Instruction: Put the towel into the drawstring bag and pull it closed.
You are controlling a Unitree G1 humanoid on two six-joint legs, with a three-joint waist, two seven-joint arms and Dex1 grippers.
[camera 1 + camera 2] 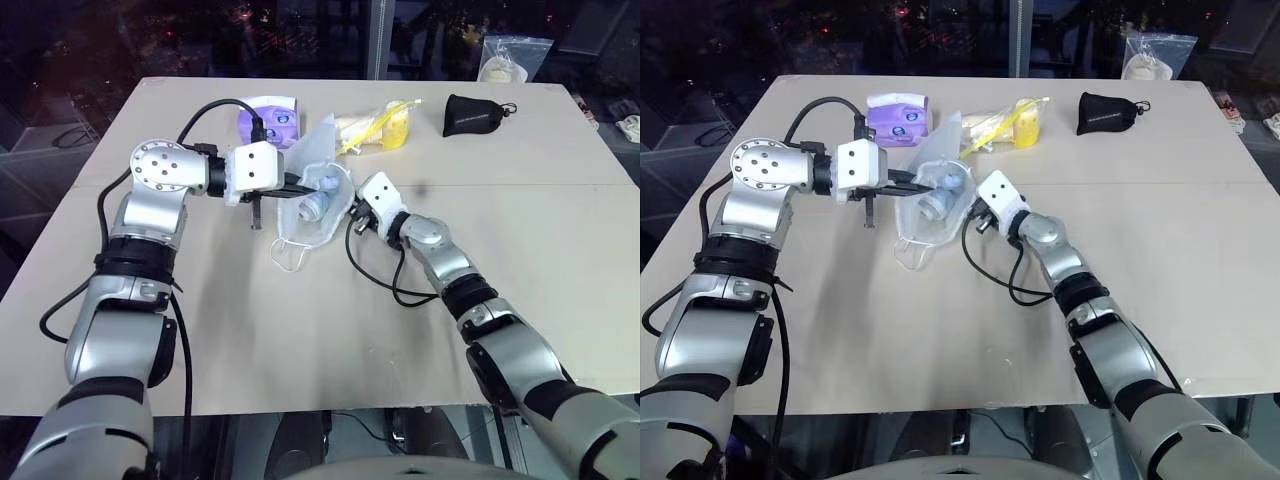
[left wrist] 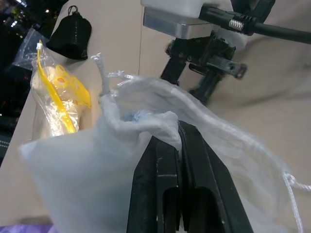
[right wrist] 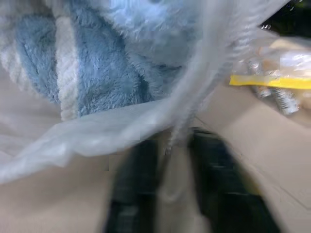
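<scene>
The drawstring bag [image 1: 312,205] hangs over the middle of the table [image 1: 300,340], lifted at its rim by the left gripper [image 2: 179,145], whose fingers are pressed together on a fold of the white mesh at the bag's mouth. The towel [image 1: 940,195] is already inside, a pale blue fluffy bundle showing through the sheer fabric, so the stuffing part looks done and the closing part is in hand. The right gripper [image 3: 172,160] sits just beside the bag on the side opposite the left gripper, pointing roughly level toward it; in the right wrist view a thin white cord [image 3: 187,121] runs down from the bag's edge into the gap between its two fingers, which in that view appear slightly apart while closing on it. The bag's long axis runs from the held mouth down to the table, where its lower end rests. The right arm is the nearer one to the cord, and pulling away from the left grip should cinch the mouth.
</scene>
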